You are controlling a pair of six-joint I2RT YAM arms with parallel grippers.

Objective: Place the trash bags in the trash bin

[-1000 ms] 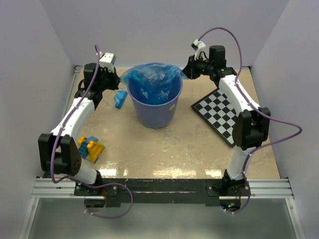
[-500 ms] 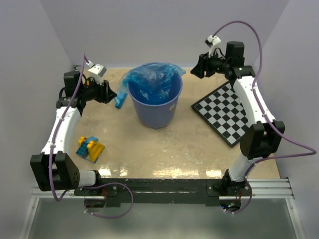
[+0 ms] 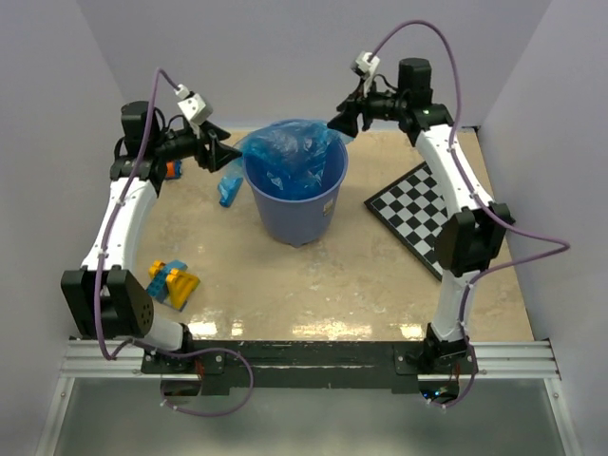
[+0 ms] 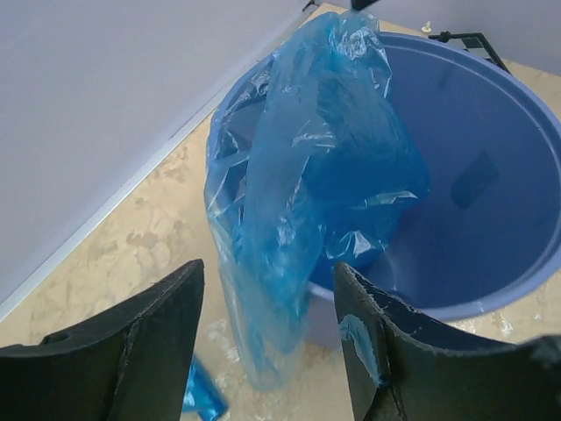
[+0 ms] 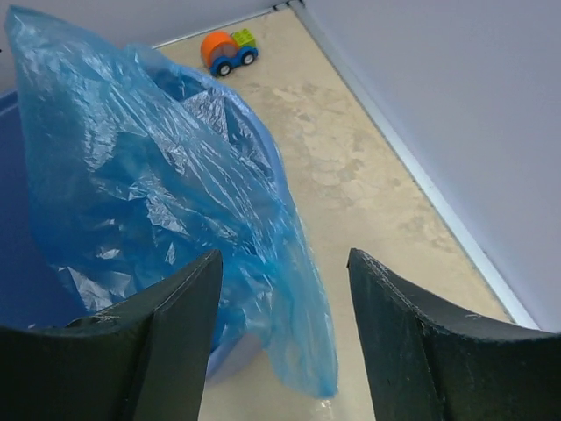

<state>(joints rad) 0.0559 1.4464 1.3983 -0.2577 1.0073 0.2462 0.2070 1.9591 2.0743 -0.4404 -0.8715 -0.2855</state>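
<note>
Hovering on either side of the trash bin (image 3: 296, 217), I have my left pincer (image 3: 226, 144) and my right pincer (image 3: 340, 122) both released, jaws spread and nothing between them; the trash bag (image 3: 285, 147) is only half home. Much of the film sits bunched in the bin's far side and heaped above the rim; one fold spills over the rim toward my left wrist and hangs down the outer wall toward the table (image 3: 313, 285), and another fold droops outside on my right.

The job in hand, as I judge it, is tucking those loose tails in. I would take each fold low down, where the film is gathered thick enough to pinch, not at the thin edge that would slip; lift it clear above the rim before moving inward, so it does not snag; let go over the middle of the bin, not at the wall. The bin looks light, so I should keep my fingers off its rim; a sideways shove could tip it toward the chessboard (image 3: 423, 214). Working both sides together should keep the pull even.
</note>
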